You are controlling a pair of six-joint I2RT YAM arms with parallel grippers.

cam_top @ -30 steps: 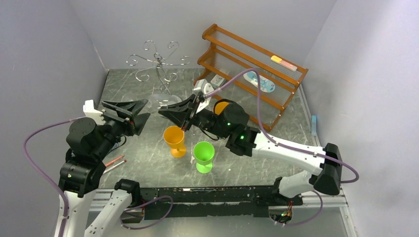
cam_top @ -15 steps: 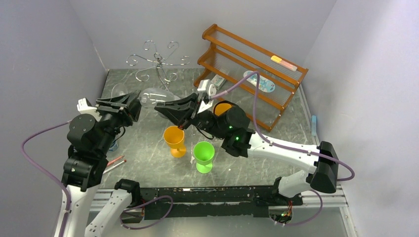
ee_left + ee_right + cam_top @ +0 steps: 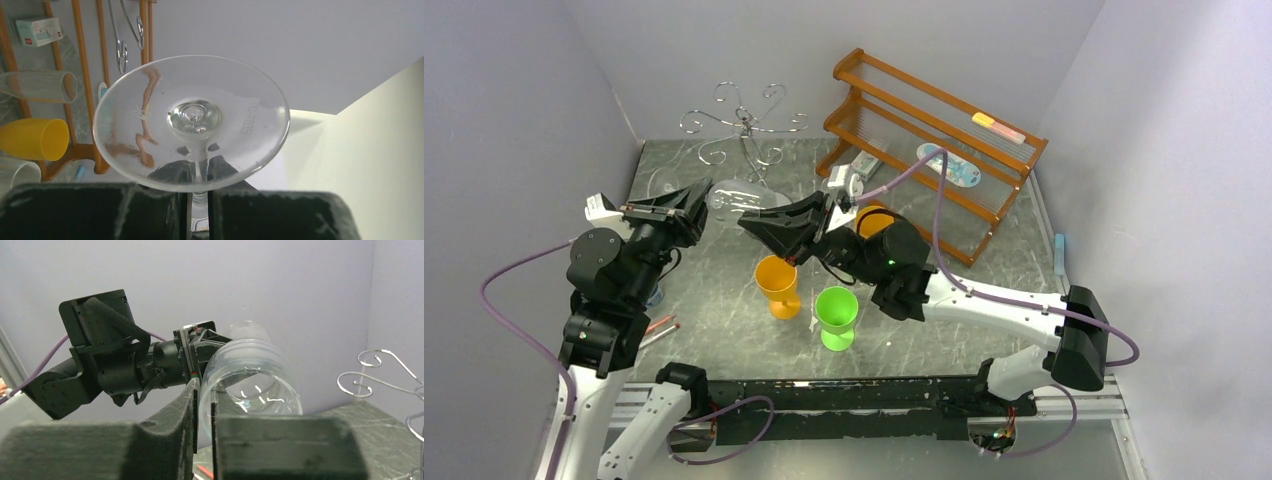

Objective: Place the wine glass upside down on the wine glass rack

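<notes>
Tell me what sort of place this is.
Probably a lab robot test booth: bare walls box in a table, two arms bolted at its edge, staged props like a wine glass rack and wooden shelf.

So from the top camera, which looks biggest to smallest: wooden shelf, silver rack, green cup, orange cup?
1. Brown wooden shelf
2. Shiny silver wire rack
3. Green plastic cup and orange plastic cup: they look alike.

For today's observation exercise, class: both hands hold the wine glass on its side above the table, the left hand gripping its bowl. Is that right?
Not quite. The left hand grips the wine glass by its stem, just behind the foot, as the left wrist view shows. The rest stands.
</notes>
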